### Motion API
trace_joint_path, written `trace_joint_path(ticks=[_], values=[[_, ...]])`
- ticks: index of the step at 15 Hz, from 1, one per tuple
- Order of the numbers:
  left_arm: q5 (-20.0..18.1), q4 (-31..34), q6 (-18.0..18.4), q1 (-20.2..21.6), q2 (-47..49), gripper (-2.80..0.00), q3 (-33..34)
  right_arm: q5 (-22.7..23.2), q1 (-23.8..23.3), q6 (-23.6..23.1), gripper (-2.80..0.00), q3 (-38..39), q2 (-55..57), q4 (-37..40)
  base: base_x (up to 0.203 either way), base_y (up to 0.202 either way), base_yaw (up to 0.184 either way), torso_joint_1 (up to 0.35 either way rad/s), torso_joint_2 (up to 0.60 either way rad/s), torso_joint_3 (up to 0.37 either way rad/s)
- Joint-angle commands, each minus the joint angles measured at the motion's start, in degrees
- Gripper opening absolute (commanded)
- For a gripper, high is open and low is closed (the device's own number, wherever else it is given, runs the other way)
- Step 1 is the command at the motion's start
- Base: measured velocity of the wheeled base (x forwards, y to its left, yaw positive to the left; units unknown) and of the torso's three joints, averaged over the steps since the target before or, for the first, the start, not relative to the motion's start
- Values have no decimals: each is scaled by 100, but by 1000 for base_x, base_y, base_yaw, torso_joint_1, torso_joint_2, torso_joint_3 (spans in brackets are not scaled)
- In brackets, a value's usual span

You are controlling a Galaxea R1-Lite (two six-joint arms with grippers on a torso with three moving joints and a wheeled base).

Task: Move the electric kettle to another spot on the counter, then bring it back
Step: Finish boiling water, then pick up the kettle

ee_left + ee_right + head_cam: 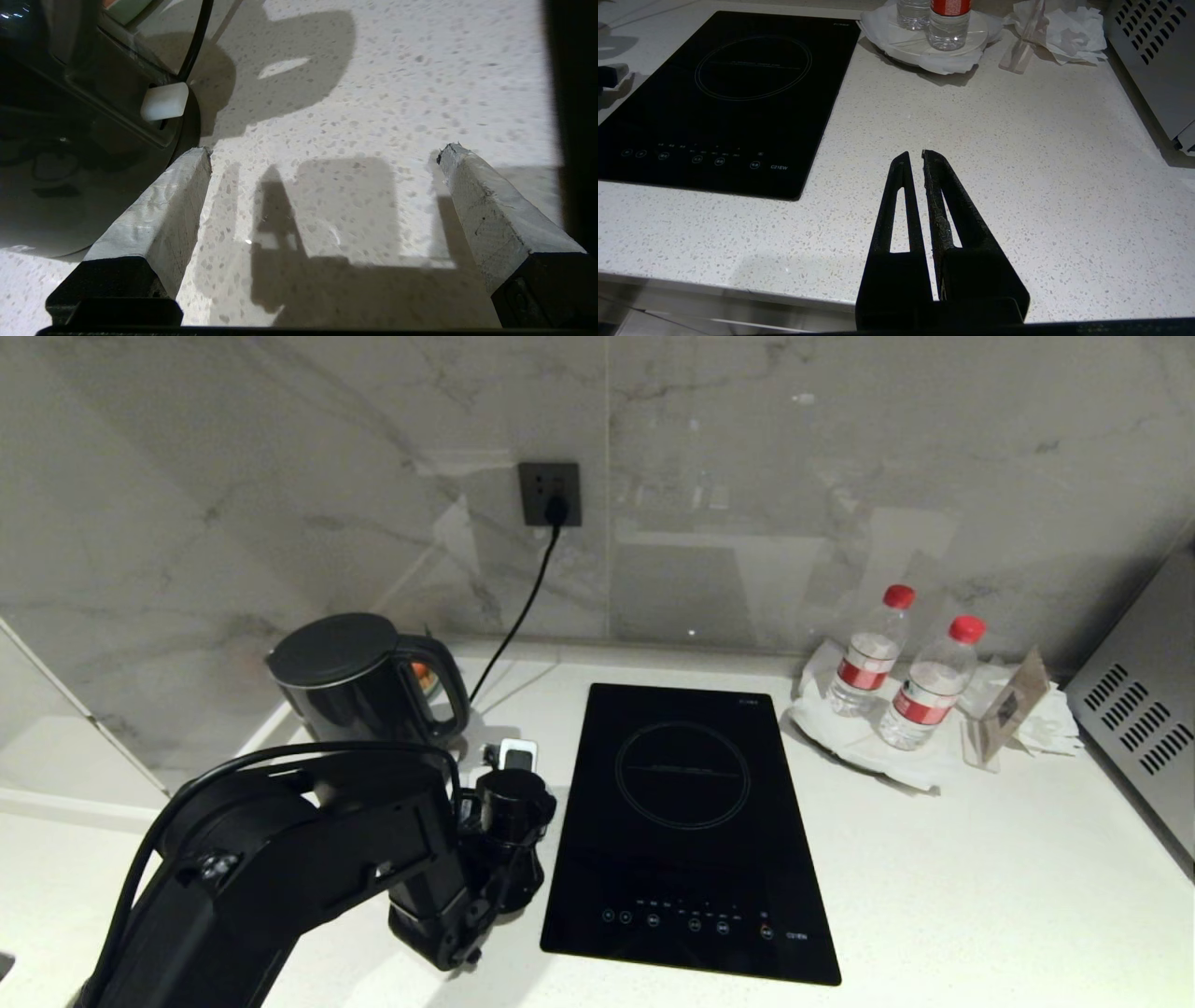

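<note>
Stretching from the marble wall to the front edge, the speckled white worktop (980, 859) carried everything. A silver appliance (1144, 728) with vent slots stood at its right edge. Set into the worktop near the middle was a black cooktop (686, 831), its touch controls toward the front edge.

The left arm (280, 868) reached over the worktop's left part, its wrist beside the cooktop's left side. The kettle (359, 681) stood in the back left area, close to the wall, lid on, handle turned toward the cooktop. A black cord (523, 607) ran from a wall socket (550, 494) down to the worktop behind the kettle.

Near the back right corner, a white plate on crumpled paper (859, 733) held two clear bottles (932, 695) with red caps and red labels. A small card stand (1008, 709) stood just beside them, toward the appliance.

The left end effector (324, 149) pointed forward, nearly level, over bare worktop with its two fingers (154, 210) spread wide, holding nothing; one fingertip lay just beside the kettle's foot, whether touching could not be told. A small white tab (164, 101) showed at the kettle's lower wall.

The right end effector (915, 154) hung above the worktop's front edge, right of the cooktop, its fingers closed together with nothing between them.
</note>
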Motion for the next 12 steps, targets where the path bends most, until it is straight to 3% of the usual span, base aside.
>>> trace_joint_path(ticks=[1,5,8,12], values=[[30,-88,-4,-92,-179,0,142,9,0,-6,-280,0,5,3,0,0,0,0,0,0],[160,-599,-71,-101,-588,0,662,9,0,-6,-280,0,5,3,0,0,0,0,0,0],[201,-688,-514,-99,-814,0,865,9,0,-6,-280,0,5,3,0,0,0,0,0,0],[203,-760,-629,-91,-954,0,925,9,0,-6,-280,0,5,3,0,0,0,0,0,0]])
